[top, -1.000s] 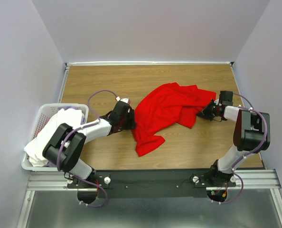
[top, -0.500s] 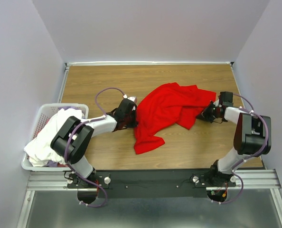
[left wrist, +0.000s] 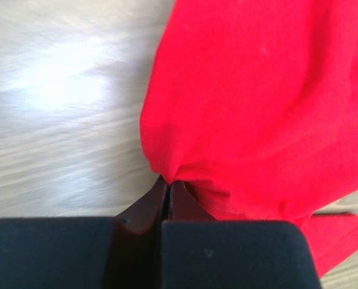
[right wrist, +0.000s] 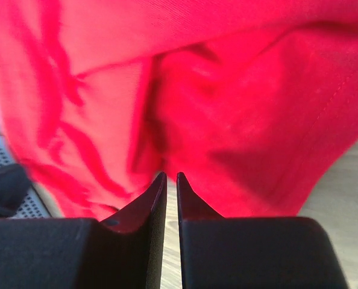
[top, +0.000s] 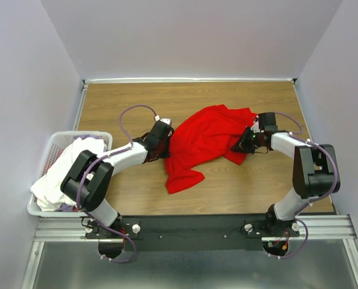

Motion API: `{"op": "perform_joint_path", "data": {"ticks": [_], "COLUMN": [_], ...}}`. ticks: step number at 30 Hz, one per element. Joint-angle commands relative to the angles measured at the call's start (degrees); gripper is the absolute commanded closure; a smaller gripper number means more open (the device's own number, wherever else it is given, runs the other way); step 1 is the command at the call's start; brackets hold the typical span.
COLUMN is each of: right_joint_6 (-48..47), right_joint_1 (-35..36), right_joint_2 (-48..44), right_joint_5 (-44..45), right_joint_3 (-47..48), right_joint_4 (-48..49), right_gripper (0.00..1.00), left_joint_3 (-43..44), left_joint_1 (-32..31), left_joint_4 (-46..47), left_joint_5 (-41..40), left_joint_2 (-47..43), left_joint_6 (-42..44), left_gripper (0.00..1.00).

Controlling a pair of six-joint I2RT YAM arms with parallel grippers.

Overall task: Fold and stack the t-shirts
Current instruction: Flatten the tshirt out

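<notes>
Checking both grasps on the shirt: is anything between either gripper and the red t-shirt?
Nothing visible. The left gripper is shut on the red t-shirt at its left edge. The right gripper has its tips right at the cloth on the other side, jaws slightly apart. Only bare table lies beside them.

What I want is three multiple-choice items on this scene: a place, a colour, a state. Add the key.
1. Where is the laundry basket? A) far right corner B) at the table's left edge C) table centre
2. What colour is the t-shirt on the table? A) white B) blue C) red
3. The left gripper is: A) shut on the t-shirt's edge B) wide open C) above the basket
Key: B, it sits left in the top view; C, the cloth is bright red; A, its jaws meet on pinched cloth.
</notes>
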Motion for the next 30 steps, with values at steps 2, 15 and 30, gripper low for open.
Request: {"op": "perform_joint_path", "data": {"ticks": [2,15,30], "right_joint_6": [0.1,-0.1,-5.3], "right_joint_1": [0.4,-10.2,-12.5], "right_joint_2": [5.8,8.3,6.3], "right_joint_5": [3.0,13.5,15.0], "right_joint_3": [1.0,-0.5,2.9], "right_joint_4": [-1.9,-2.3,-5.2], "right_gripper": [0.85,0.91,0.89], "left_joint_3": [3.5,21.6,25.7], "left_joint_1": [1.6,-2.9,-5.6], "left_joint_4": [-6.4,-30.7,-34.2], "left_joint_5": [-10.2,-31.6,-36.4], "left_joint_2": [-3.9,-14.9,-9.2], "left_joint_6": [3.5,4.1,4.3], "left_gripper": [1.0,1.0,1.0]}}
